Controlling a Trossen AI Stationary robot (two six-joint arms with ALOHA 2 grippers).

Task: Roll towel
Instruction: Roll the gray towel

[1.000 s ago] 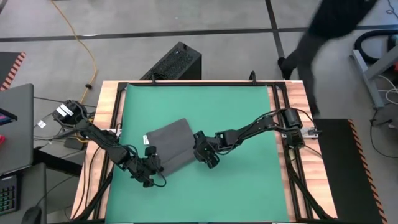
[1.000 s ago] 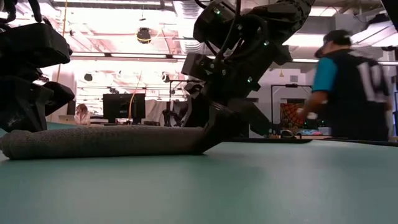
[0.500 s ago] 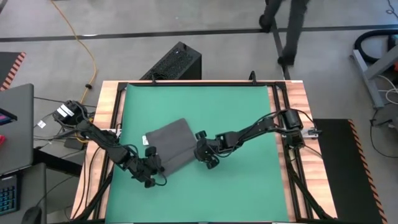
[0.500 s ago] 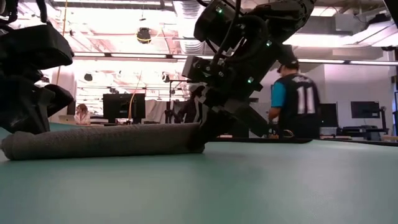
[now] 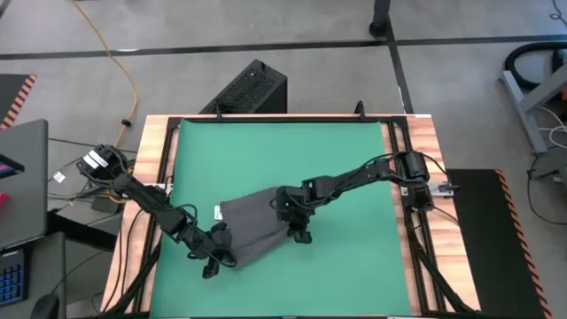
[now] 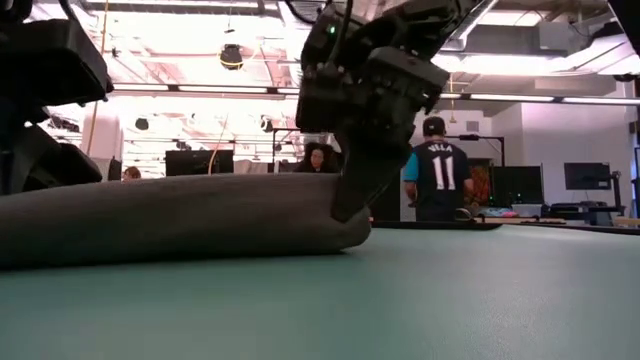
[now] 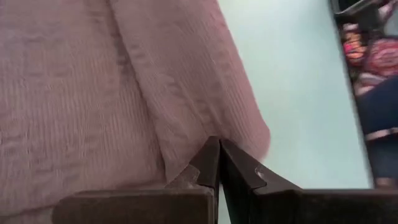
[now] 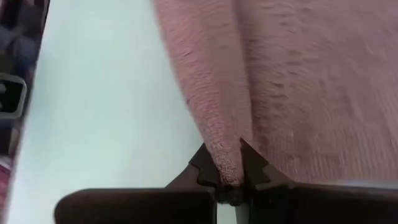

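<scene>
Right fingers (image 8: 225, 167) pinch towel (image 5: 257, 226); left fingers (image 7: 217, 163) closed; green mat (image 5: 283, 155).

Arms: two, black, jointed, with black cables looped alongside.
Left tool (image 5: 215, 262): dark, pointed fingertips (image 7: 208, 163) (wedge-shaped).
Right tool (image 5: 299, 232): same dark build, small green lights on the housing.

dark grey towel (image 5: 255, 227) lies partly folded, near edge rolled, on the green mat.
</scene>
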